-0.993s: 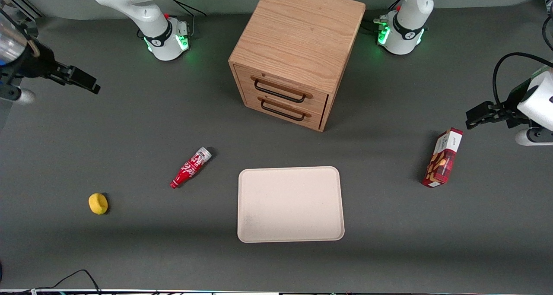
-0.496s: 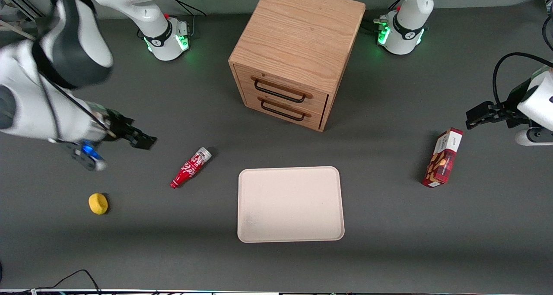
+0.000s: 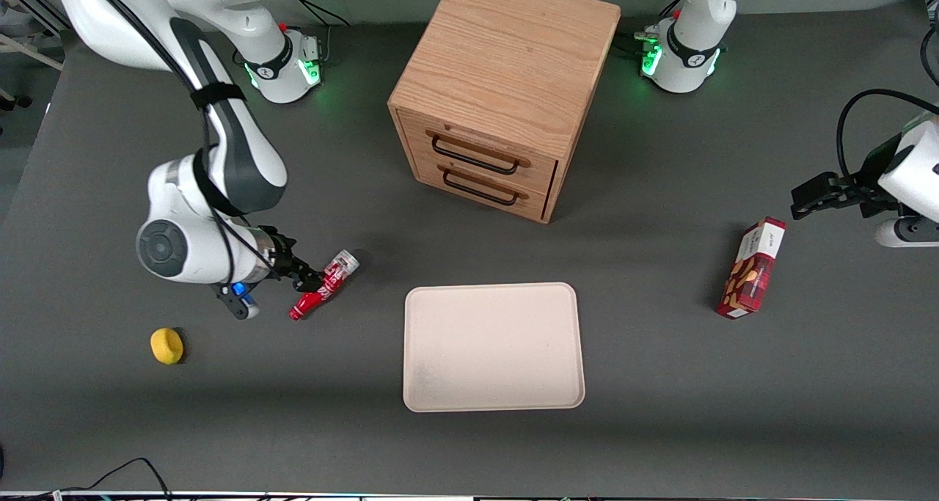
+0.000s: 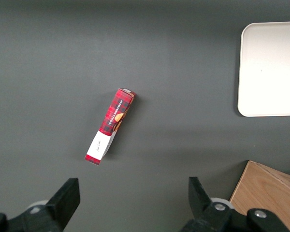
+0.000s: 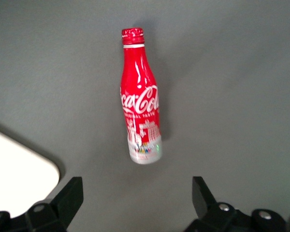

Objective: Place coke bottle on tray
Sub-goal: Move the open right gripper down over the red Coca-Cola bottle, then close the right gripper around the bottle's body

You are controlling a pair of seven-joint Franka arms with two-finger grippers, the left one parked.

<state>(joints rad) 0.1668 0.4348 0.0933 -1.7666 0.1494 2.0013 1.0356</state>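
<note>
Below the tool [image 5: 135, 193], coke bottle [image 5: 140, 104] logo shows.

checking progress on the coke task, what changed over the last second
The right arm swung in from the working arm's end of the table and came down; its gripper is now well above the coke bottle, fingers open and not yet holding it. The bottle lies on its side where it was, off the tray. Tray, lemon, cabinet and snack box have not moved.
</note>
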